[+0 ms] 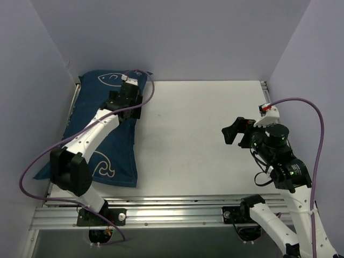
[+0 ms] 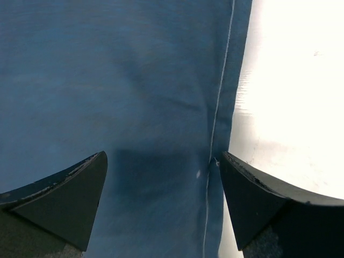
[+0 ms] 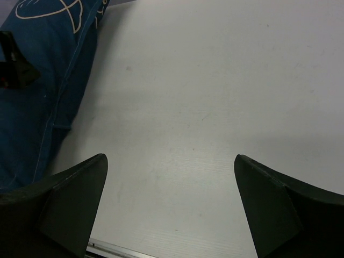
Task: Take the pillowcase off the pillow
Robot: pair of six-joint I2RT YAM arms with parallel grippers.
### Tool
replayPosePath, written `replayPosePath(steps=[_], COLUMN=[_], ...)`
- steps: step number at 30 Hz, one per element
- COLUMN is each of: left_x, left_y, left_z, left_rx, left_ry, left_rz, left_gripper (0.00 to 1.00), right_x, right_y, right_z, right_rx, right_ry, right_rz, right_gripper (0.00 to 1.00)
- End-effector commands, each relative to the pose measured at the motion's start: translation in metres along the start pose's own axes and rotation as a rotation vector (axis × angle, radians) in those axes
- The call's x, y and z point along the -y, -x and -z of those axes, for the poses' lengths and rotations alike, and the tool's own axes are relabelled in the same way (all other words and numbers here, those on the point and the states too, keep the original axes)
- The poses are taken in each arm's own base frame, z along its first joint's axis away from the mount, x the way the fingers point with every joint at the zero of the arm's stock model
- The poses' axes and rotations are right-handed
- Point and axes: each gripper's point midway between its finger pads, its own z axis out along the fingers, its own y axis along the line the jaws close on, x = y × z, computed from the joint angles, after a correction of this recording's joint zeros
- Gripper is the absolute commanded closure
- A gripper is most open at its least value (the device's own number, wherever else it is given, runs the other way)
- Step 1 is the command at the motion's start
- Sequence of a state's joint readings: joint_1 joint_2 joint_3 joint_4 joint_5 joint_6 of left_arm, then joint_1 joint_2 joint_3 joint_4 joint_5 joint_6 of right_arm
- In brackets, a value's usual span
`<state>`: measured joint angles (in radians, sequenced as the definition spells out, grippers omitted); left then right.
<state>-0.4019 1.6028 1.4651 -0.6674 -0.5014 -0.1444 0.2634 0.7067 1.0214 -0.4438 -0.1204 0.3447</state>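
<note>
Pillowcase (image 1: 121, 150): dark navy-blue fabric cover. It lies flat and lengthways along the left side of the table (image 1: 199, 134), its far end near the back wall and its near end by the front rail.
Print: thin cream outline drawings, a fish (image 1: 110, 79) at the far end and a whale (image 1: 102, 166) at the near end.
Shape: a plump, filled rectangle with softly rounded edges and pointed corners. The right wrist view shows its side bulging over the tabletop.
Seam: in the left wrist view a pale stitched line (image 2: 217, 107) runs along the fabric just inside the right-hand edge, with the white table beyond it.
Pillow: wholly inside the cover, so it is hidden.
Left gripper (image 1: 124, 99): it is over the far right part of the cover with its jaws spread wide and holds nothing. Its two dark fingers (image 2: 64, 199) straddle the seam, with a shadow on the cloth between them. Whether the tips touch the fabric cannot be told.
Right gripper (image 1: 231, 131): it hangs above the bare right half of the table, well apart from the cover, with its jaws fully spread and empty. It points leftward towards the cover.
Left arm: it stretches diagonally over the cover from its base at the near left.
</note>
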Motion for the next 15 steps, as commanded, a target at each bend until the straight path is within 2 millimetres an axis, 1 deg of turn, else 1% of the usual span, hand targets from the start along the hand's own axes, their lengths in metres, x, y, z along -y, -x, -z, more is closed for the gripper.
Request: replayPosePath(steps=[1, 2, 3, 4, 5, 6, 7, 8, 9, 11, 12, 13, 14, 15], left_x=[-0.001, -0.002, 0.002, -0.001, 0.0, 0.003, 0.003, 0.005, 0.009, 0.016, 0.019, 0.023, 0.033, 0.039], left_y=[0.015, 0.008, -0.005, -0.011, -0.017, -0.03, -0.034, -0.038, -0.046, -0.052, -0.057, -0.058, -0.059, -0.055], left_z=[-0.023, -0.031, -0.046, -0.052, -0.058, -0.068, -0.072, -0.076, -0.082, -0.084, -0.086, -0.085, -0.081, -0.074], left_rx=[0.047, 0.025, -0.017, -0.032, -0.05, -0.088, -0.101, -0.114, -0.135, -0.147, -0.158, -0.159, -0.154, -0.149], left_ry=[0.137, 0.165, 0.191, 0.228, 0.245, 0.256, 0.271, 0.273, 0.273, 0.264, 0.26, 0.255, 0.233, 0.22], left_rz=[-0.036, -0.047, -0.076, -0.087, -0.097, -0.12, -0.13, -0.136, -0.142, -0.151, -0.162, -0.167, -0.18, -0.181], left_gripper=[0.06, 0.06, 0.06, 0.06, 0.01, 0.07, 0.13, 0.32, 0.44, 0.73, 0.97, 0.98, 0.98, 0.98], right_x=[-0.014, -0.016, -0.017, -0.016, -0.017, -0.019, -0.019, -0.018, -0.019, -0.019, -0.019, -0.018, -0.019, -0.018], right_y=[0.001, 0.0, -0.002, -0.005, -0.006, -0.007, -0.009, -0.009, -0.009, -0.009, -0.007, -0.007, -0.005, -0.004], right_z=[-0.007, -0.006, -0.007, -0.008, -0.008, -0.007, -0.007, -0.008, -0.007, -0.006, -0.005, -0.004, -0.002, -0.001], right_rx=[0.005, 0.002, -0.002, -0.004, -0.003, -0.004, -0.007, -0.007, -0.006, -0.003, 0.006, 0.009, 0.017, 0.025], right_ry=[0.077, 0.089, 0.094, 0.1, 0.105, 0.116, 0.12, 0.12, 0.124, 0.125, 0.124, 0.121, 0.121, 0.118], right_rz=[-0.004, -0.002, -0.003, -0.002, -0.001, -0.001, -0.001, -0.001, -0.001, 0.002, 0.004, 0.006, 0.008, 0.011], right_gripper=[0.0, 0.0, 0.0, 0.0, 0.0, 0.0, 0.0, 0.0, 0.0, 0.0, 0.0, 0.0, 0.0, 0.0])
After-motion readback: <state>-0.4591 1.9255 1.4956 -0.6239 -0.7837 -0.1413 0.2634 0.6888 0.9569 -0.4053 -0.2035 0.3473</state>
